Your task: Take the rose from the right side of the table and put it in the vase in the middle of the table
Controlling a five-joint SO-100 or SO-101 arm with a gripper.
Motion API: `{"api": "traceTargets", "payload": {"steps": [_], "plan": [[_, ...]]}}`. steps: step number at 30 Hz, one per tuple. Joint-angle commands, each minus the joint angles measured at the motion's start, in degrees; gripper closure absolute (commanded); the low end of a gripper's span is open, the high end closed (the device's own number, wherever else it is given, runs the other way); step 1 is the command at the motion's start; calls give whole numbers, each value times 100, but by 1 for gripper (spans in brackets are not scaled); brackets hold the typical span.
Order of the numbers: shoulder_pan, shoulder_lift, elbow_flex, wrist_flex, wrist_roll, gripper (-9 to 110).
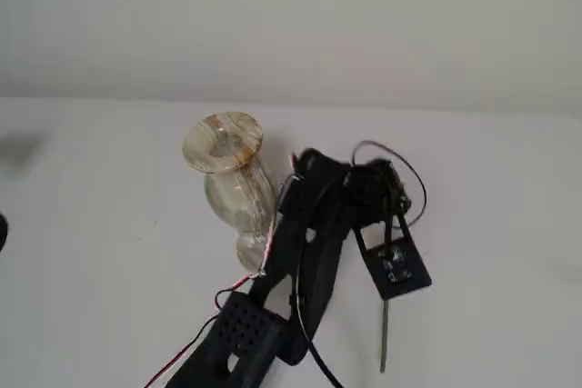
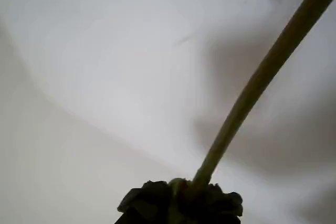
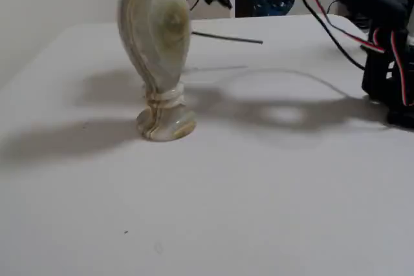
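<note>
One rose [image 2: 247,103], stem clamped in the claw [image 1: 389,290] and held clear of the table [image 1: 509,224]; in a fixed view the thin stem hung out below the claw, and in the wrist view it ran up and right from the dark claw tips. One marbled vase [image 1: 232,179], upright on the table, stood just left of the claw, mouth unoccupied

Pale bare wall [image 1: 291,15] — nothing else.
</note>
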Motion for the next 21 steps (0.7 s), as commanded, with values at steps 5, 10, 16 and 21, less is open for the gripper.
{"api": "traceTargets", "payload": {"steps": [5,10,16,21], "plan": [[-88,2716,-229,-255,562,102],[-519,3507,-229,-721,659,102],[-1318,4069,-229,-1239,861,102],[-2109,4210,-229,-1723,1002,102]]}}
